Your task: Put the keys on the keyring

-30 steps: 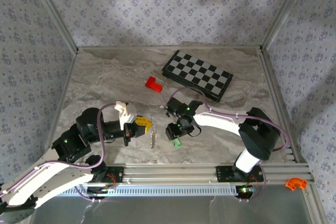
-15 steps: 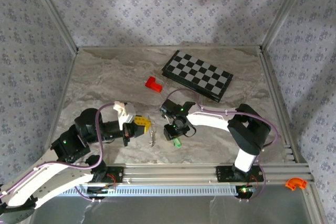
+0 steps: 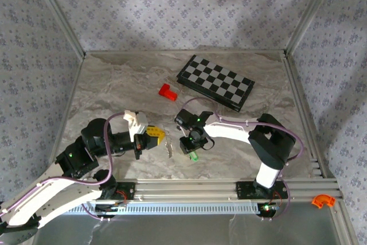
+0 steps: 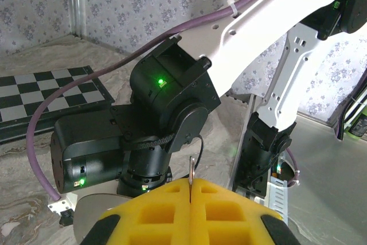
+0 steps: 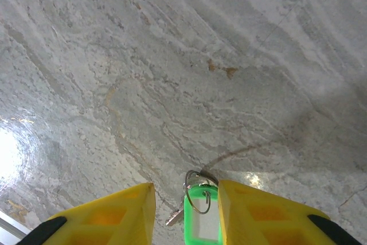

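The keys (image 5: 200, 223) are a small green tag with a thin wire ring through its hole and a bit of silver metal beside it. They lie on the marble between the yellow fingers of my right gripper (image 5: 184, 186). The jaws stand apart: the right finger sits close against the tag, the left one is well off it. From above, the green tag (image 3: 195, 156) pokes out under the right gripper (image 3: 192, 147). My left gripper (image 4: 191, 183) is shut on the keyring (image 4: 192, 168), a thin silvery piece sticking out edge-on. In the top view the keyring (image 3: 170, 148) hangs just off the left gripper (image 3: 159, 136).
A red block (image 3: 167, 91) and a black-and-grey chessboard (image 3: 215, 82) lie toward the back of the table (image 3: 114, 96). The right arm's black wrist (image 4: 166, 101) looms close in front of the left gripper. An orange piece (image 3: 323, 201) sits outside the frame rail.
The right gripper's jaws have narrowed around the green tag, and its arm has shifted slightly left. The left gripper stays shut, with the silvery piece swung a little to the right.
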